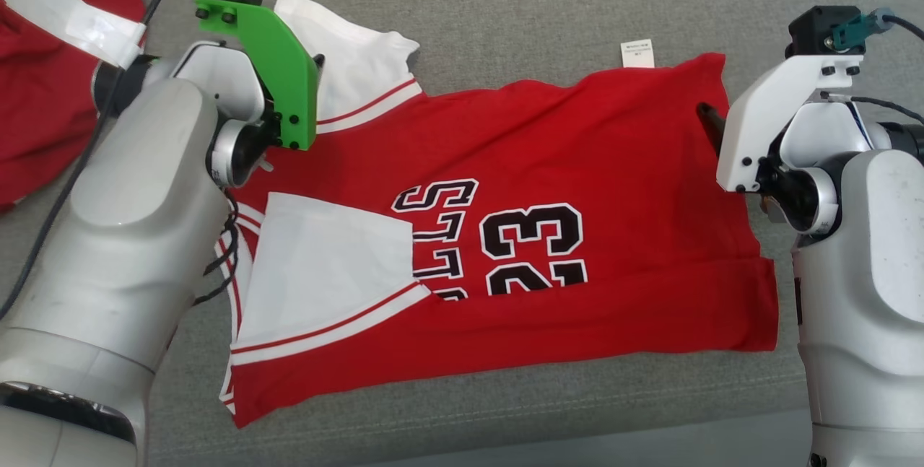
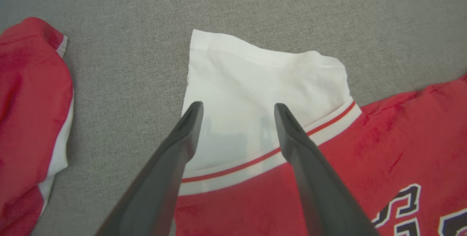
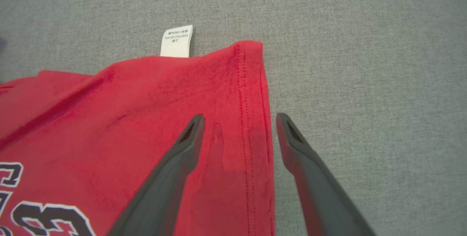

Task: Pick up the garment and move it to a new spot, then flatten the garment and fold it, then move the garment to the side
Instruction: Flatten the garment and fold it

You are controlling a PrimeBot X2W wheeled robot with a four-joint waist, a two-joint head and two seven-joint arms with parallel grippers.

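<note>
The garment [image 1: 577, 156] is a red jersey with white sleeves and black "23" lettering, spread flat on a grey fabric surface. Its near sleeve [image 1: 325, 265] is folded in over the body. My left gripper [image 2: 237, 108] hovers open above the far white sleeve [image 2: 255, 86], fingers spread with nothing between them. My right gripper [image 3: 239, 119] stands open over the jersey's hem edge [image 3: 251, 93], one finger above the red cloth and the other above the grey surface. A white care label [image 3: 176, 41] sticks out beyond the jersey's far side edge.
Another red garment [image 1: 43, 77] with white trim lies bunched at the far left, also in the left wrist view [image 2: 29, 112]. Grey fabric [image 1: 541, 5] stretches beyond the jersey. The surface's front edge [image 1: 613, 438] runs along the bottom.
</note>
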